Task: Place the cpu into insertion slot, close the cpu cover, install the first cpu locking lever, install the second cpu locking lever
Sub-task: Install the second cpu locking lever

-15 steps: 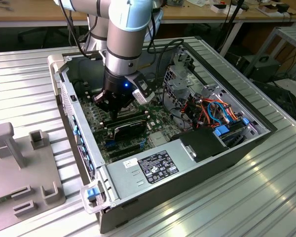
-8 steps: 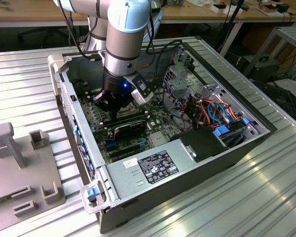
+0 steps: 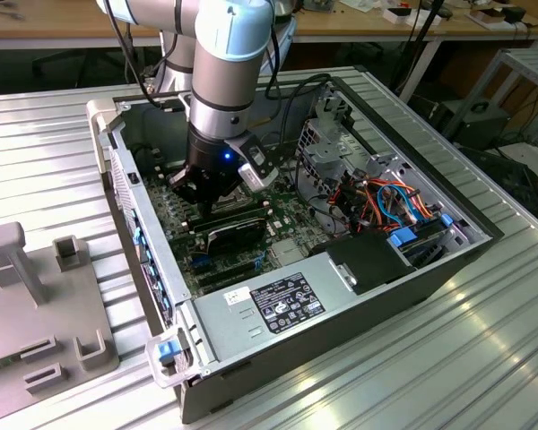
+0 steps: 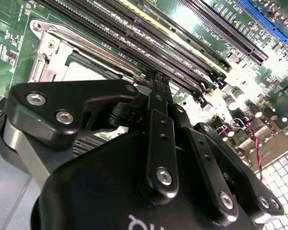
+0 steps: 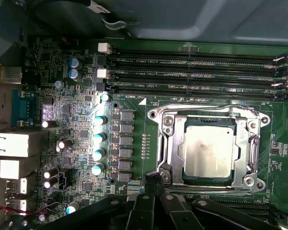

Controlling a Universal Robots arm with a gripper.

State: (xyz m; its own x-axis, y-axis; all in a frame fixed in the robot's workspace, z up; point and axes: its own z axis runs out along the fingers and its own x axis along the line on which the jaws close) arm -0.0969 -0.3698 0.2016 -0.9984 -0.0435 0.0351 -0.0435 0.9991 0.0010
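The arm reaches down into an open computer case [image 3: 448, 260] that lies on a ribbed metal table [image 3: 484, 358], with the gripper [image 3: 200, 185] low over the green motherboard [image 3: 184, 246] near the case wall on the exterior view's left. In the first wrist view the cpu [image 5: 210, 152] sits flat in the insertion slot [image 5: 186, 125], its silvery-grey top showing through the square opening of the cpu cover [image 5: 209, 109], which lies down over it as a bright metal frame. The gripper [image 5: 153, 178] hangs just beside the near edge of that frame, its dark fingers drawn together to a narrow point with nothing visibly between them; whether the tip touches the frame or a lever cannot be told. In the second wrist view the same fingers [image 4: 162, 88] meet in a thin wedge right at the edge of the cover [image 4: 48, 52], with a pale patch of the chip's top [image 4: 81, 72] showing beyond it. Long black memory slots [image 5: 192, 72] run parallel just beyond the socket, and a row of small cylindrical capacitors [image 5: 99, 139] stands beside it. In the exterior view, a grey power supply [image 3: 278, 305] fills the case's near end, and a grey fixture plate [image 3: 36, 305] rests on the table at that view's left.
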